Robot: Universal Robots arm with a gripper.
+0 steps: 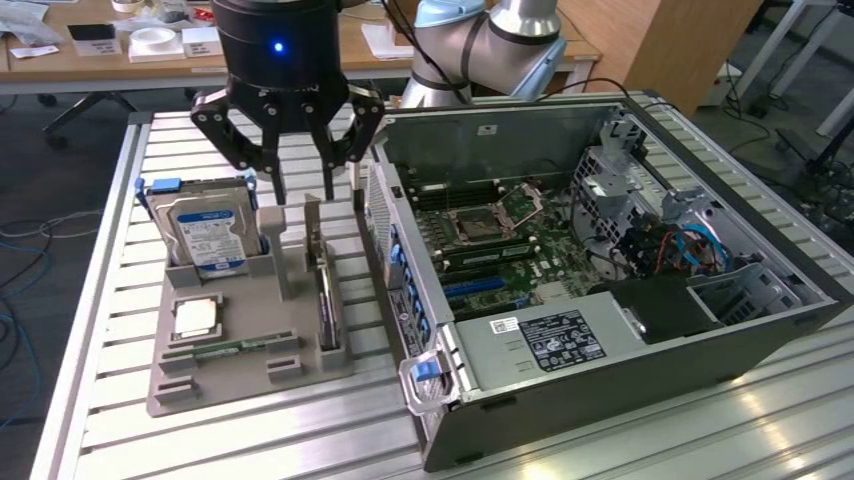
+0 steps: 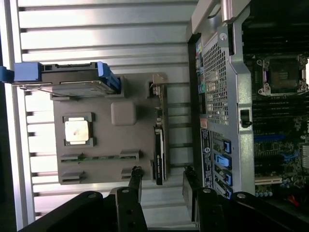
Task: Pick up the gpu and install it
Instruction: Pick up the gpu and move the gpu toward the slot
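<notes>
A slatted metal bench (image 1: 267, 445) carries a grey tray (image 1: 230, 378) and, just beside it, an open computer case (image 1: 601, 392).

Illegible print on hard drive label (image 1: 211, 240); likewise case sticker (image 1: 561, 340)

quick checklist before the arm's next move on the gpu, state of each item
1. Gripper open: ok, its fingers stand apart.
2. gpu standing upright in the grey tray: ok.
3. Gripper lined up with the gpu: ok, in the wrist view the card's edge lies between the fingers.
4. gpu gripped: not ok, nothing is held.
5. Computer case open with the motherboard exposed: ok.
6. Expansion slot free of obstructions: cannot tell.
</notes>
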